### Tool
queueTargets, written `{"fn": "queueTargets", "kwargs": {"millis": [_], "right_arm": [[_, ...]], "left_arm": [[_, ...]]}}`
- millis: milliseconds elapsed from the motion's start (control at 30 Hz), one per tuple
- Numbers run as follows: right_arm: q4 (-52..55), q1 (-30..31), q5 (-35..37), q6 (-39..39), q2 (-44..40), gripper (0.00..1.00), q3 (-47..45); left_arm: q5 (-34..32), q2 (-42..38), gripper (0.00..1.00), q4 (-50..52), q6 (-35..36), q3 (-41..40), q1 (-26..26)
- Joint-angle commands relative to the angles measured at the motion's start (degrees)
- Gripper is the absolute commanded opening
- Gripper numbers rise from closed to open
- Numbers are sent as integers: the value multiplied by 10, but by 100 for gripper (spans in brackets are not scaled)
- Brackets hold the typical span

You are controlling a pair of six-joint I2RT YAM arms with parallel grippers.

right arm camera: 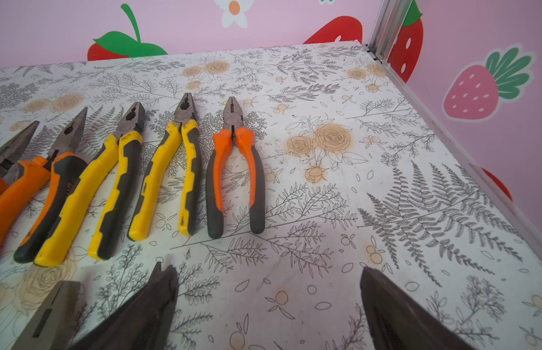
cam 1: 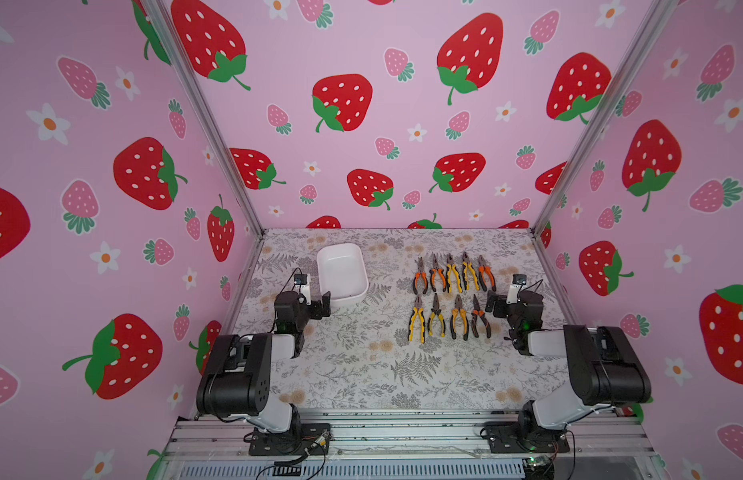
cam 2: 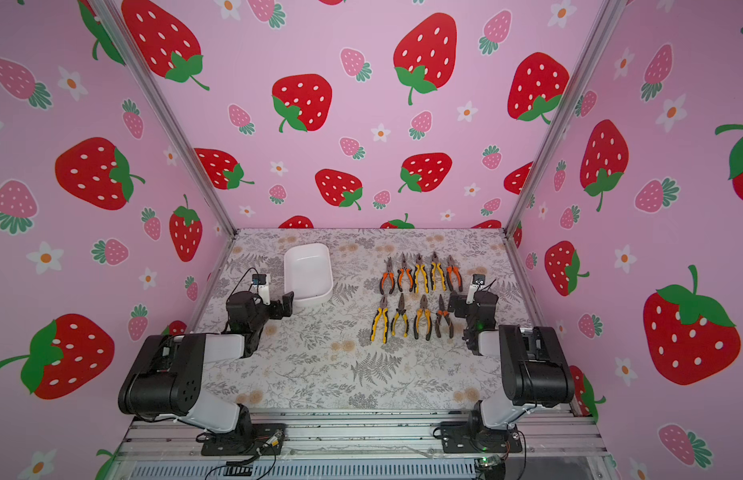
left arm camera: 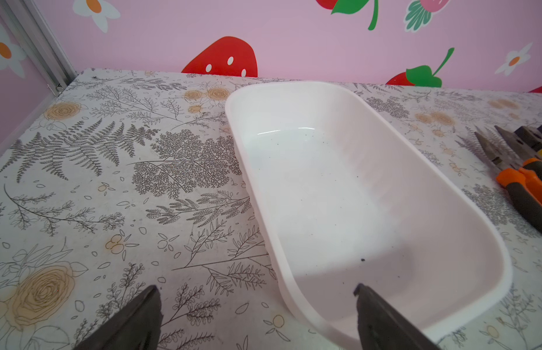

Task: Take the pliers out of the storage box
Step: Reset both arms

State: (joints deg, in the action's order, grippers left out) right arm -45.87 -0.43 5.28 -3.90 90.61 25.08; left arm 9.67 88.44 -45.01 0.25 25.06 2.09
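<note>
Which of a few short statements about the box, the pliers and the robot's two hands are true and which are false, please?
1. The box has nothing in it. True.
2. The pliers lie in one single row. False: nine pairs lie in two rows, five at the back and four in front.
3. The left hand holds a pair of pliers. False: it is open and holds nothing.
4. The right hand is open. True.
5. Some of the pliers have yellow handles. True.
</note>
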Motion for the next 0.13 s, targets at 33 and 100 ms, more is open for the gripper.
{"fn": "queueTargets", "kwargs": {"millis": [33,100], "right_arm": [[6,-3,-7,-7,0,99,13],[-4,-3,-8,-7,-6,99,4]], "left_arm": [[10,1,100,-10,5,-2,0],[10,1,100,-10,5,-2,1]]}}
